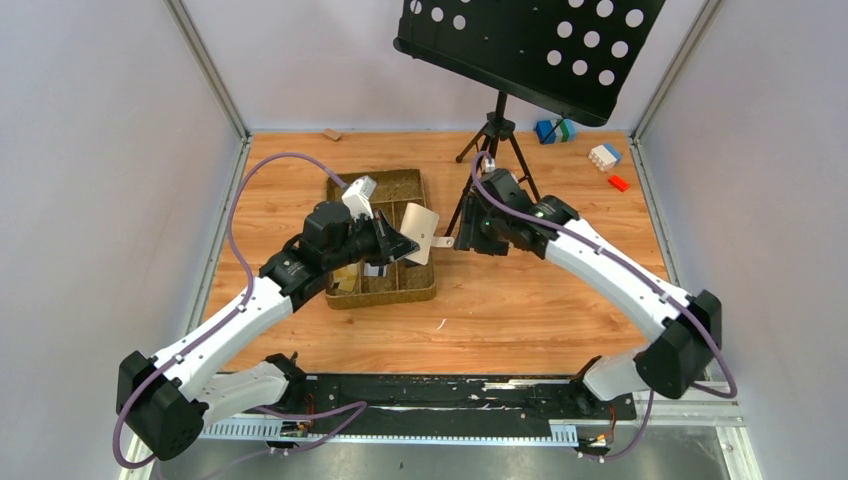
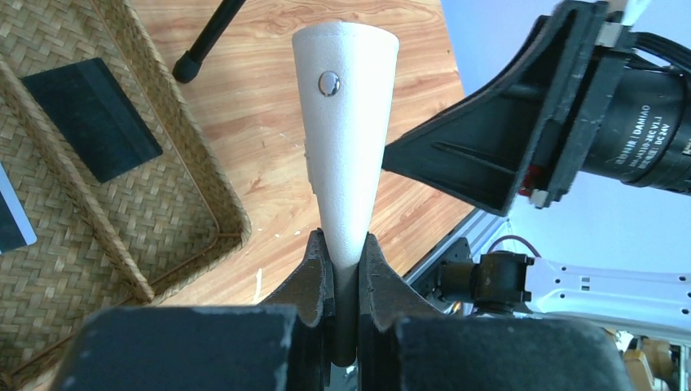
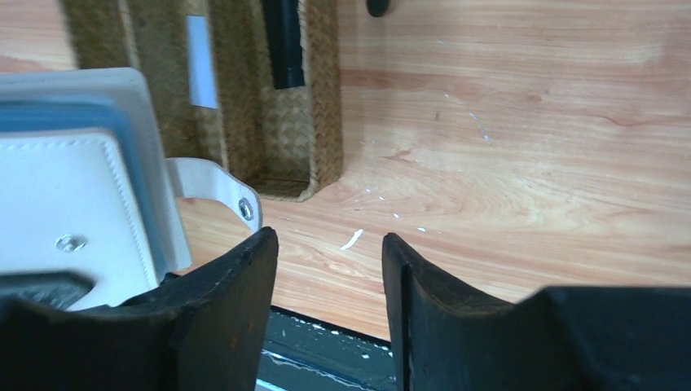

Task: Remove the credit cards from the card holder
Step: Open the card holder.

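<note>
Card holder (image 1: 420, 230): cream, snap stud showing, held off the table (image 1: 540, 300) about midway between its left and right edges, over the right rim of the woven tray (image 1: 400, 185). My left pincer (image 1: 395, 243) is clenched on one edge of it. Closure tab (image 1: 442, 241) sticks out toward my right pincer (image 1: 462, 238), whose jaws stand apart just beside the tab, grasping nothing. Black card (image 2: 91, 118) lies in the tray, and a pale card (image 2: 12, 220) lies in the neighbouring compartment.

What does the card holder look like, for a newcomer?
Find the woven tray on the table. Over its right edge, the left tool pinches the card holder. Unlike the black card in the tray, it is cream with a metal snap.
</note>
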Controlling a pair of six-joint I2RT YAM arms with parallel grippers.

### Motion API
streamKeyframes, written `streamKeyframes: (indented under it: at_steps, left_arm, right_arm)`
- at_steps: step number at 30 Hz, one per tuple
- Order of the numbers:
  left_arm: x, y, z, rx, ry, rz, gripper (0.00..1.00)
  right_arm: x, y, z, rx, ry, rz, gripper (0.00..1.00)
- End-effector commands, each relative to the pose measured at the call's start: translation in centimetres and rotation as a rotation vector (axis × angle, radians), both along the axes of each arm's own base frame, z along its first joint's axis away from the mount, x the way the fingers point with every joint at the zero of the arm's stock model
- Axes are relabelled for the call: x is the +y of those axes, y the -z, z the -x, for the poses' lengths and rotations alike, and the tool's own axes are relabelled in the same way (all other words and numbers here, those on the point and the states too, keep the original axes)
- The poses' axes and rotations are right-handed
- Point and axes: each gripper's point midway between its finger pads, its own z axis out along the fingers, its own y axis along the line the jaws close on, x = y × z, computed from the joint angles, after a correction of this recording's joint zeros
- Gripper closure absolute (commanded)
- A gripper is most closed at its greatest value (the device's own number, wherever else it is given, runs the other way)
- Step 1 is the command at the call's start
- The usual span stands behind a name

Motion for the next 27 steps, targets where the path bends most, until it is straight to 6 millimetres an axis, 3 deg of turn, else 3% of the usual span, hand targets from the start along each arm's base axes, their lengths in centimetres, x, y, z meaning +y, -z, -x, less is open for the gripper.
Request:
streamKeyframes:
  at_steps: [1, 6, 17, 20, 27]
  left_arm:
    - [-0.5, -3.3, -0.1, -0.074, 0.024, 0.069, 1.0]
    - [-1.0, -3.5, 0.2, -0.068, 0.049, 0.099, 1.0]
    - [-2.8, -4.9, 0.5, -0.067, 0.129, 0.189, 1.0]
    - [-2.9, -5.2, 0.5, -0.074, 0.132, 0.199, 1.0]
    - [-2.7, -5.1, 0.5, -0.083, 0.129, 0.181, 1.0]
  right_arm:
    - [1.0, -4.6, 0.3, -0.143, -0.119, -0.254, 0.48]
    - [-0.1, -7.5, 0.7, -0.284, -0.111, -0.481, 0.39]
    - [1.6, -9.0, 0.7, -0.286, -0.218, -0.555, 0.4]
    - [1.9, -8.5, 0.7, -0.254, -0.223, -0.553, 0.45]
    - [1.8, -6.9, 0.4, -0.204, -0.184, -0.522, 0.71]
